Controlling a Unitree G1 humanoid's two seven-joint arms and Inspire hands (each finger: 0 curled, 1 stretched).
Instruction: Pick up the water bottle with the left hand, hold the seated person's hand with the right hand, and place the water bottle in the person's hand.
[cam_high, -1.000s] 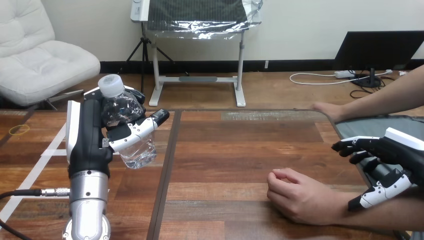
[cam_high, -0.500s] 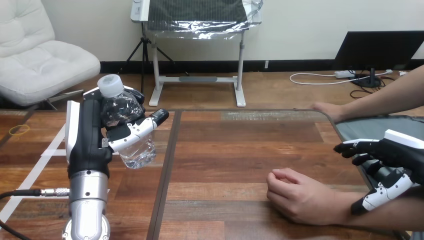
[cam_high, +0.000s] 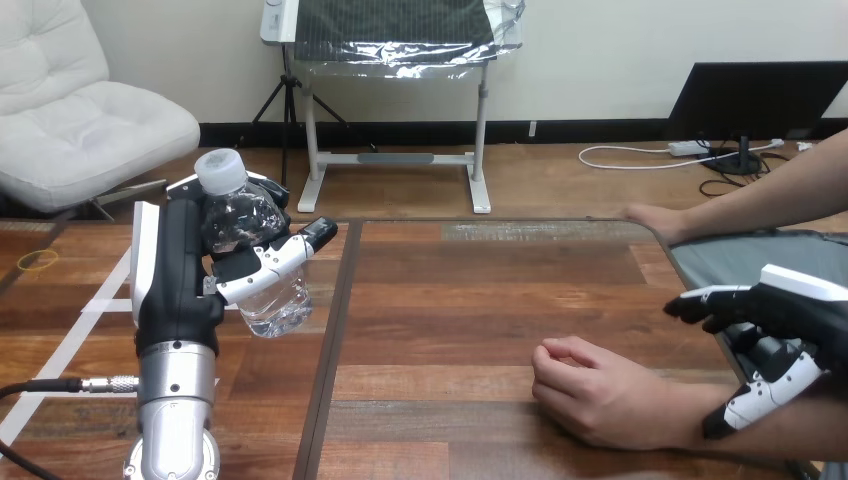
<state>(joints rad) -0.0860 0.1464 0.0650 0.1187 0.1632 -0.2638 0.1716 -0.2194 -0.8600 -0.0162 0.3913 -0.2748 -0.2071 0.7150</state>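
We saw left hand (cam_high: 190, 290) stay clamped on water bottle (cam_high: 240, 215) near table's (cam_high: 450, 290) left edge | right hand (cam_high: 790, 320), fingers apart, sank toward person's hand (cam_high: 600, 395), possibly touching wrist | clasp pending

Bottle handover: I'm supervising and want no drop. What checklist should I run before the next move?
1. Bottle gripped by left hand fingers: ok.
2. Its cap on: ok.
3. Grip of right hand on person's wrist: not ok, open, not round it.
4. Person's hand open to receive: not ok, fisted on the table.
5. Bare table between bottle and person's hand: ok.
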